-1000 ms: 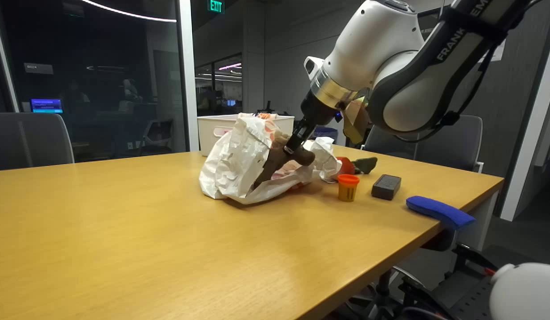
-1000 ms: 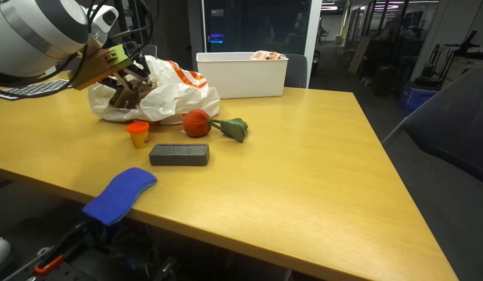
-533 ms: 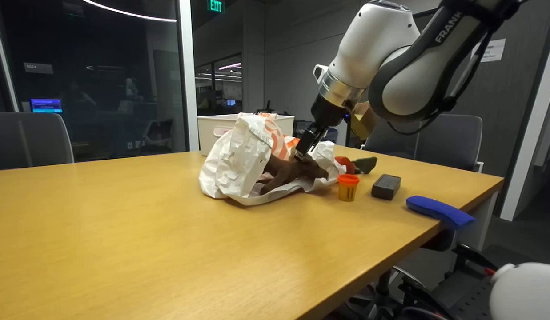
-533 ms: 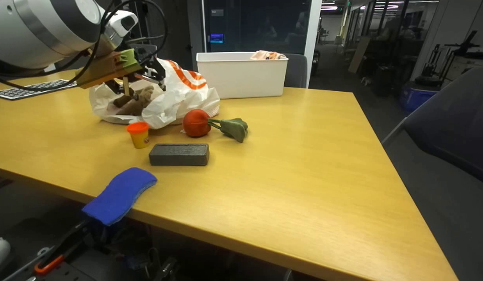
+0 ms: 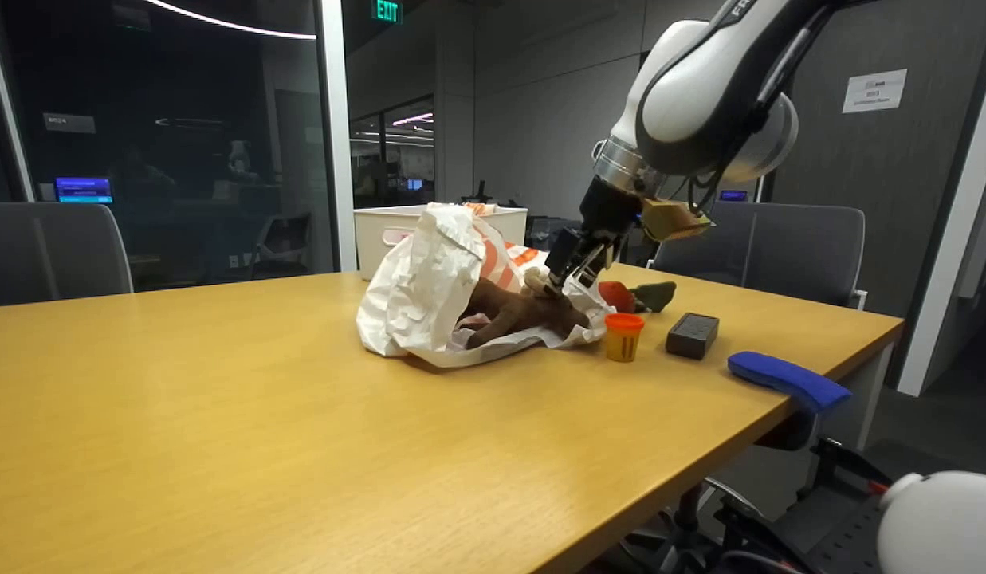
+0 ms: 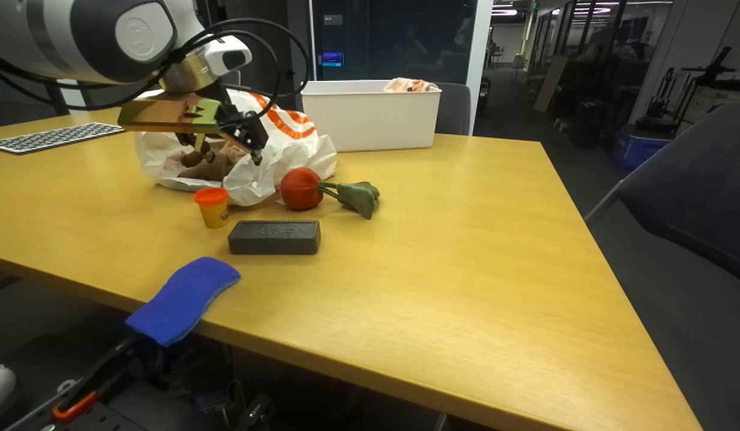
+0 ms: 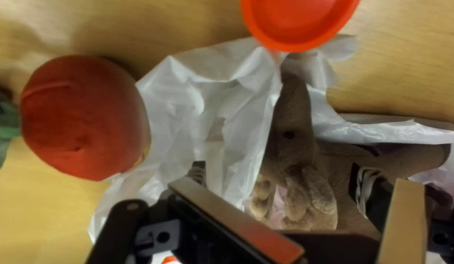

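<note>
Claw stands spread wide now; a moment ago it seemed to pinch the brown plush toy, which now lies lower, just beneath it, in the mouth of the white bag, so I judge it is released

arm: bent, slanting downward | claw: spread wide, angled down

Brown plush toy partly in bag
</note>
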Robot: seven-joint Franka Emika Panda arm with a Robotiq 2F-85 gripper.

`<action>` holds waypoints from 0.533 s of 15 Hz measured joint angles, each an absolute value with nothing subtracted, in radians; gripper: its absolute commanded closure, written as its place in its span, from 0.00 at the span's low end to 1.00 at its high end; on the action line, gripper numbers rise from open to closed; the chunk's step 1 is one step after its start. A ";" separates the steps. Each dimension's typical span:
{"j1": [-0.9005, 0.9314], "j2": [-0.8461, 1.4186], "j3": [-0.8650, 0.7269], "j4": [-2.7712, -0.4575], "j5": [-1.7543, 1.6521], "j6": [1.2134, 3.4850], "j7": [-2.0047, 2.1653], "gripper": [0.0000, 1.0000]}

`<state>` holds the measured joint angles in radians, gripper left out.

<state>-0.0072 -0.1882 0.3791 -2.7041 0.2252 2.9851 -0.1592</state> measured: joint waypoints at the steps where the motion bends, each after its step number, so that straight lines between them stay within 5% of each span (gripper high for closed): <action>1: 0.061 -0.212 0.318 -2.706 0.307 2.949 -0.195 0.00; 4: 0.152 -0.353 0.185 -2.740 0.387 2.827 -0.237 0.00; 8: 0.017 -0.548 0.165 -2.750 0.276 2.513 -0.205 0.00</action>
